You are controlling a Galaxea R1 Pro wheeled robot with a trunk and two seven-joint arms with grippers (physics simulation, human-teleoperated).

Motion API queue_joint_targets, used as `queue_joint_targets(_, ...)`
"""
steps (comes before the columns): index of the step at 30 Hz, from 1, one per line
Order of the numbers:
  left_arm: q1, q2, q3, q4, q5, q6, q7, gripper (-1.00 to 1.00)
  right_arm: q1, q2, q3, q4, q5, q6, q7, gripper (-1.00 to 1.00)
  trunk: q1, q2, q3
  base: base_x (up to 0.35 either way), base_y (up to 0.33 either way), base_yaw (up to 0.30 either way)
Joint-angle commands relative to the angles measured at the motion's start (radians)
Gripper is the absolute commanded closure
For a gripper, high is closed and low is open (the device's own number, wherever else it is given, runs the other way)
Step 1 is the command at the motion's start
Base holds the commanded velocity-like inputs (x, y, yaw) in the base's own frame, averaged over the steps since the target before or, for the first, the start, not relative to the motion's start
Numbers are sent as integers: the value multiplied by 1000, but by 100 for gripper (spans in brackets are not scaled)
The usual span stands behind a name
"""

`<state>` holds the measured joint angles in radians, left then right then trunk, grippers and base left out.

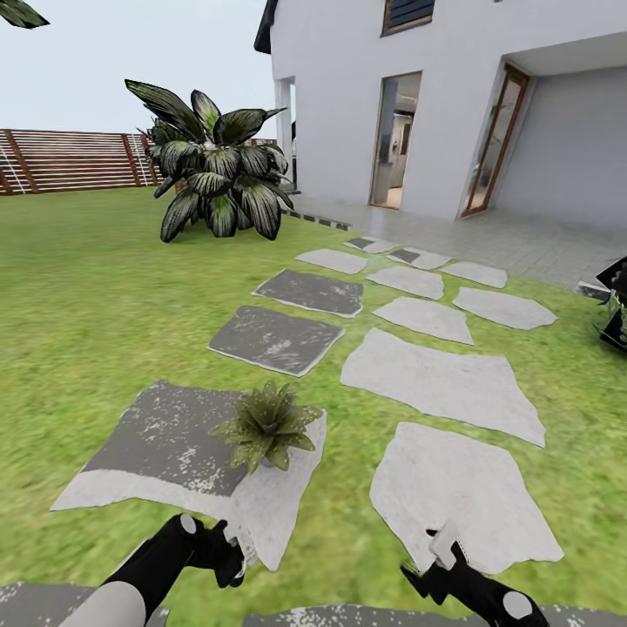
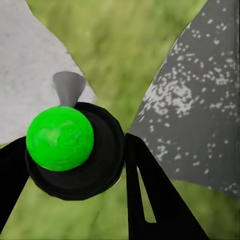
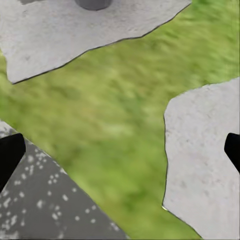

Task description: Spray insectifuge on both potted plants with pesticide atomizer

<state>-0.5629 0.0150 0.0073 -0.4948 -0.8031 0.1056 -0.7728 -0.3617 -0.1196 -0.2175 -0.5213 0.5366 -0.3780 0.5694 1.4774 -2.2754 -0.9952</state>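
1. Head view showed the garden lawn (image 1: 87, 287) with the left gripper (image 1: 228, 547) low in the frame, its fingers closed around the pesticide atomizer (image 2: 70, 145); the left wrist view showed the atomizer's black body and bright green round cap clamped between the two dark fingers (image 2: 150, 200). Picking it up was, by my judgement, done.
2. One potted plant (image 1: 266, 427), a small rosette of pointed green leaves, stood on the near grey-and-white stepping stone (image 1: 165, 444), just ahead of the left gripper. The right wrist view caught the base of a small round grey pot (image 3: 93, 4) on a pale stone, probably this plant's.
3. No whitish specks of insectifuge could be made out on its leaves, so spraying looked not yet begun; at this size I could not be sure.
4. The right gripper (image 1: 440, 557) hung over the grass beside a pale stone, its fingers (image 3: 10, 155) spread wide and holding nothing.
5. Count: one atomizer, one potted plant of the two needed, two grippers, and one big dark-leaved shrub (image 1: 213, 174) farther off by the slatted wooden fence (image 1: 70, 161).
6. About a dozen stepping stones led towards the white house (image 1: 348, 87); a dark object at the right edge was too cut off to name.
7. Left to do: cover this plant, then find and cover the second.
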Motion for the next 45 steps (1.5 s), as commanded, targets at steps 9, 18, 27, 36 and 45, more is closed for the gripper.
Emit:
queue_joint_targets(9,-8,-11,-32,-2,-4,7,-100,100,-41,32,255,-40,10,-2,127,-100,0,0,-1,0,0,0)
queue_joint_targets(18,-12,-16,-111,-1,-5,16,-104,100,-94,94,337,-45,13,11,238,100,0,0,-1,0,0,0)
queue_joint_targets(27,-13,-25,-193,-11,-6,18,-159,100,-143,126,339,-83,13,87,379,100,0,0,-1,0,0,0)
queue_joint_targets(36,-17,-41,-222,-14,-4,8,-162,100,-147,150,340,-123,12,90,403,100,0,0,-1,0,0,0)
queue_joint_targets(45,-16,-78,-222,-11,2,-21,-163,100,-148,153,339,-123,13,90,402,100,0,0,-1,0,0,0)
